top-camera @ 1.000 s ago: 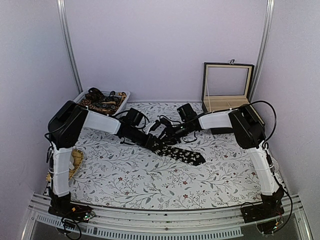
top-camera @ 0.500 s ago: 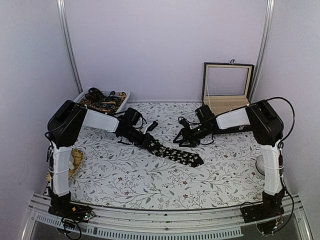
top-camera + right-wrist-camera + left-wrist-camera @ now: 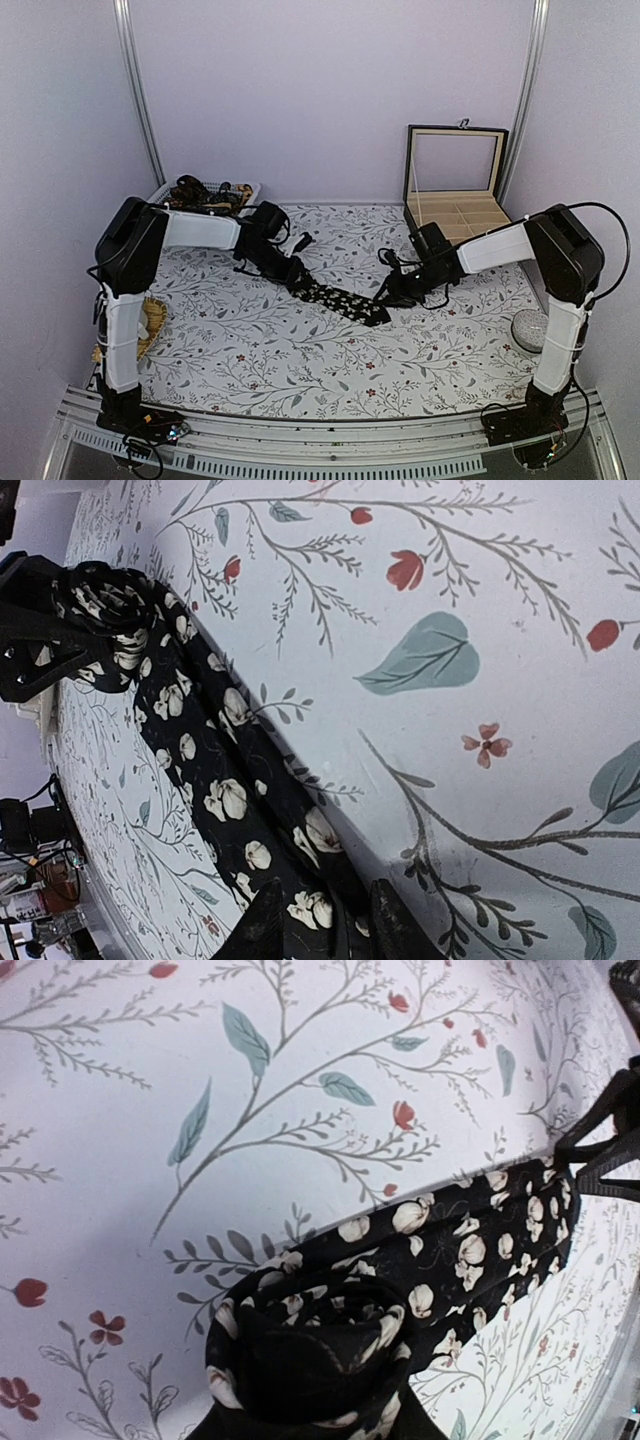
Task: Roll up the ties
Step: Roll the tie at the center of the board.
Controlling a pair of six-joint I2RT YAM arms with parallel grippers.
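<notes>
My left pincer point(image 3: 292, 275) clenches the black floral tie point(image 3: 345, 303) at its roll. My right pincer point(image 3: 385, 297) straddles the tip, fingertips point(image 3: 258, 928) cropped; grip unclear.

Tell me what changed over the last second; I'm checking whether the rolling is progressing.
The right end effector left the rolled end, swung right and now straddles the wide tip of the tie. The left end effector, gripping the roll, pulled back-left, dragging the tie along. The basket and open box stayed put.
</notes>
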